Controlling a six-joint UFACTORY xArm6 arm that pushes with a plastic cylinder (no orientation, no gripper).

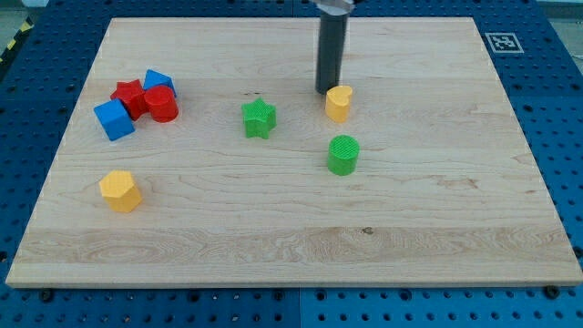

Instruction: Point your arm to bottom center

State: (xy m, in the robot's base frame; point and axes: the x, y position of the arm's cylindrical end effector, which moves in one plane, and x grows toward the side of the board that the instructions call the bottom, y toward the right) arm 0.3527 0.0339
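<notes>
Wooden surface [437, 210] is being worked; my tip [326, 90] is being held near the view's top, just left of yellow heart [339, 102]. No hand fitted. Bottom centre is lying well below, past green cylinder [343, 154].

rod: straight, dark grey cylinder | collar: lighter metallic at top | my tip [326, 90]: flat, dark

The rod's upper end runs off the view's top at 12 o'clock. The red star [128, 96] and red cylinder [162, 104] partly hide a blue block [158, 82], its shape unclear.
</notes>
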